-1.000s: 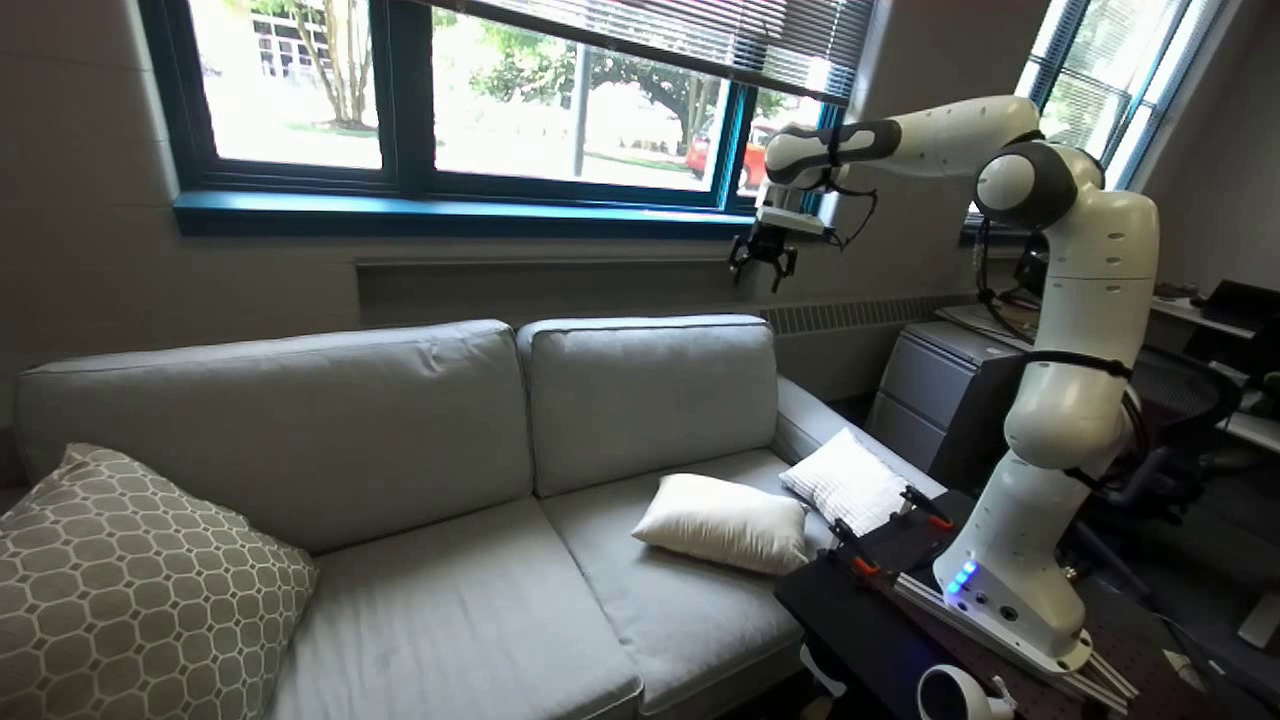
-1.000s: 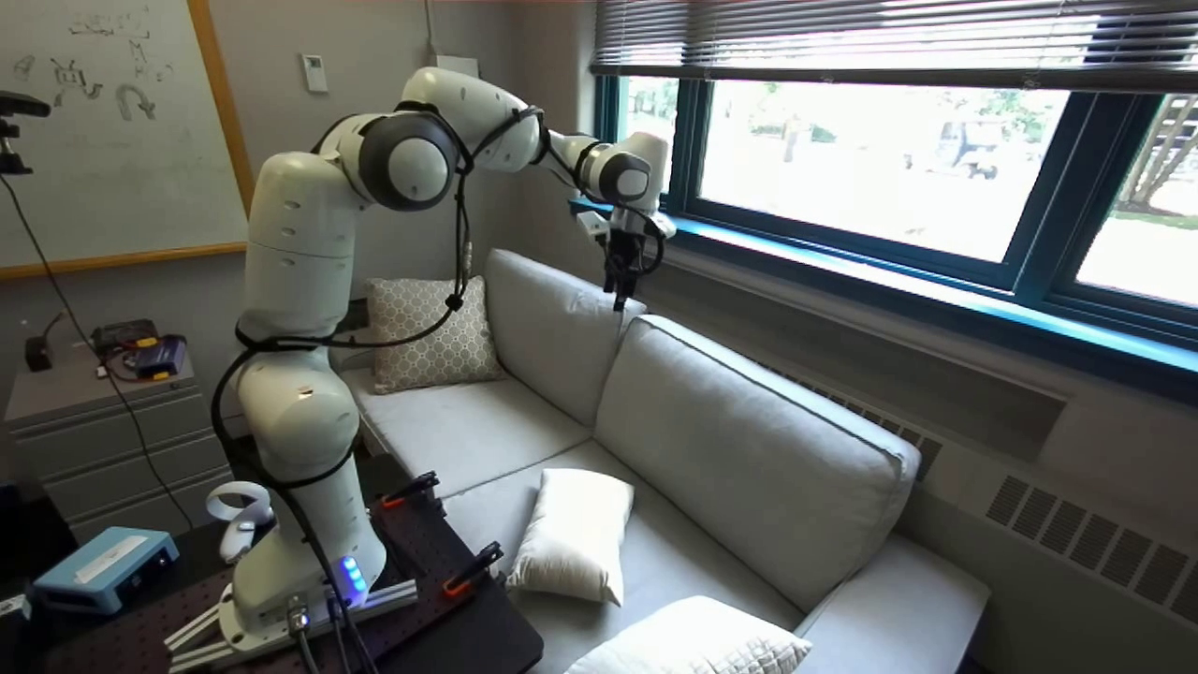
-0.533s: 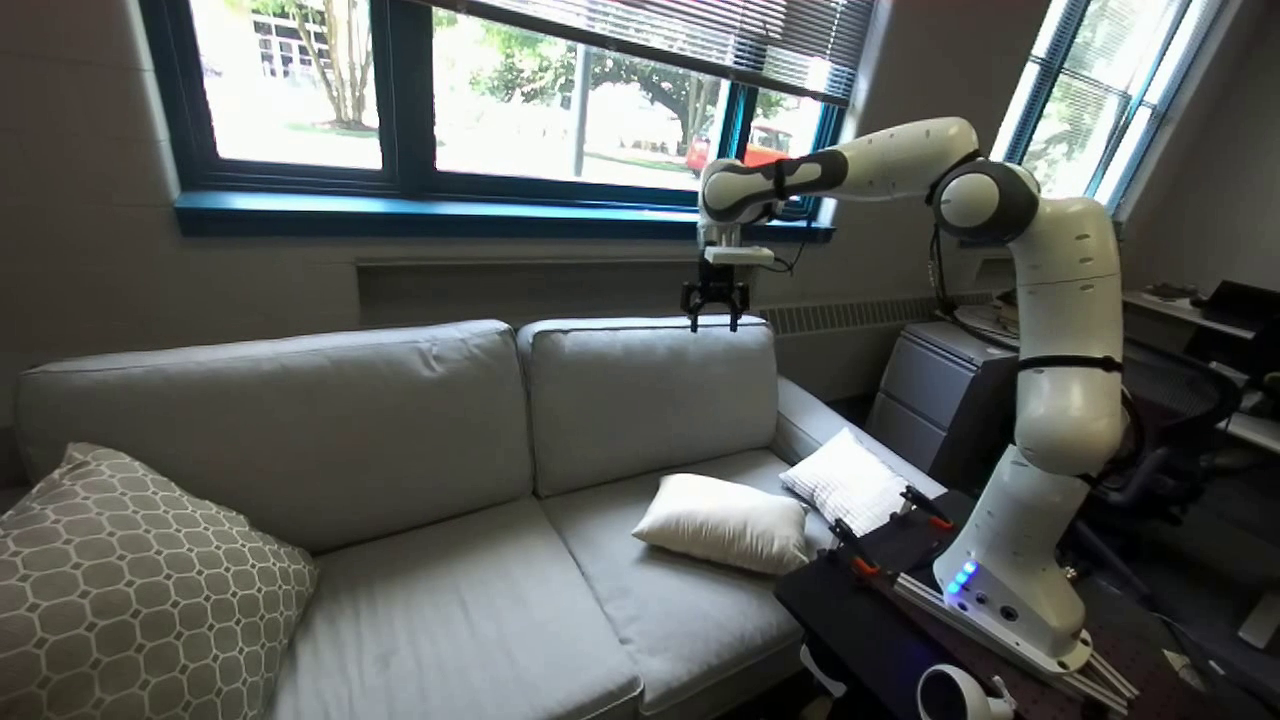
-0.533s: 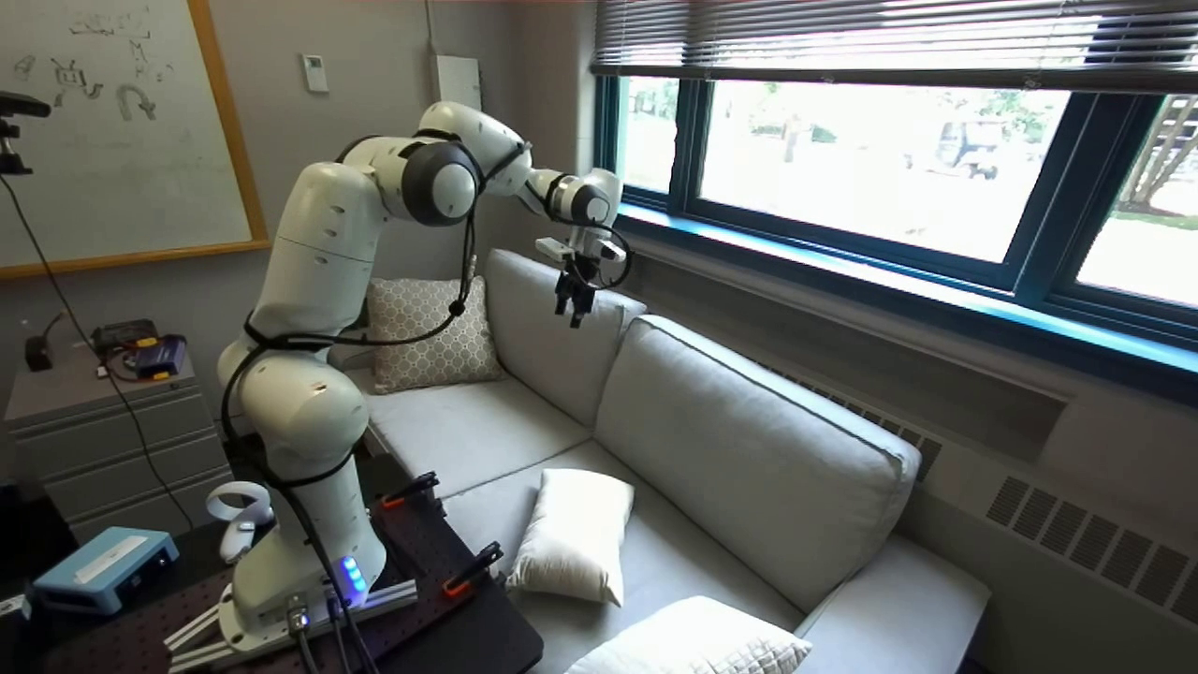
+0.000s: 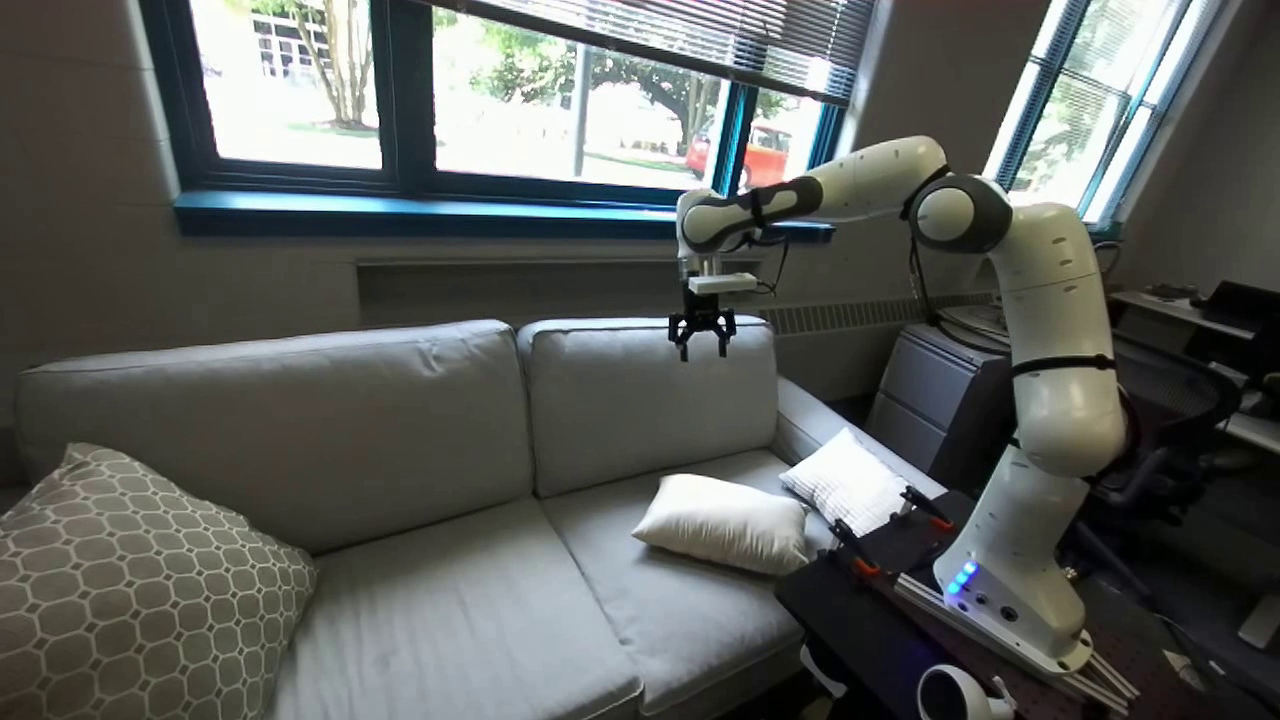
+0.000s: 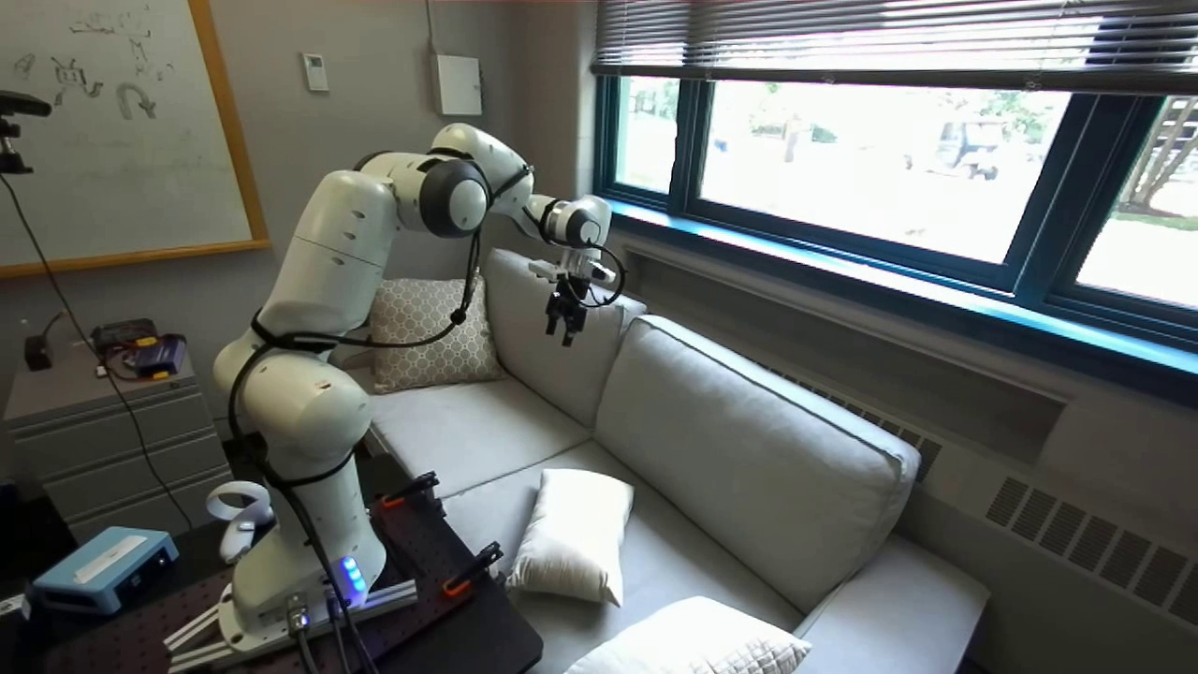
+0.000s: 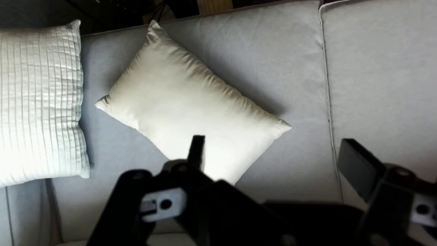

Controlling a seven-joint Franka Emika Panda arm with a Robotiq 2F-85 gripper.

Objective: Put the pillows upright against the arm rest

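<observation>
Two cream-white pillows are on the couch's seat. The plain pillow (image 5: pixel 725 525) lies flat on the seat cushion, set at a slant in the wrist view. The ribbed pillow (image 5: pixel 848 482) rests beside the arm rest (image 5: pixel 805 415); whether it leans on it I cannot tell. In an exterior view that ribbed pillow (image 6: pixel 697 641) is cut off by the bottom edge. My gripper (image 5: pixel 704 354) points down, high above the seat and apart from both pillows. Its jaws stand wide with nothing between them. In the wrist view one fingertip (image 7: pixel 196 147) overlaps the plain pillow (image 7: pixel 191 99) below.
Back cushions (image 5: pixel 650 400) rise behind the seat. A lattice-patterned pillow (image 5: pixel 150 590) sits at the couch's far end. The robot's dark table (image 6: pixel 487 627), with orange-black clamps (image 6: pixel 473 571), borders the seat's front. Above the couch runs a blue window sill (image 5: pixel 450 215).
My gripper has come down from near the sill's height and shifted over the couch, its tilt changing. Both pillows have stayed put and the jaws have stayed wide.
</observation>
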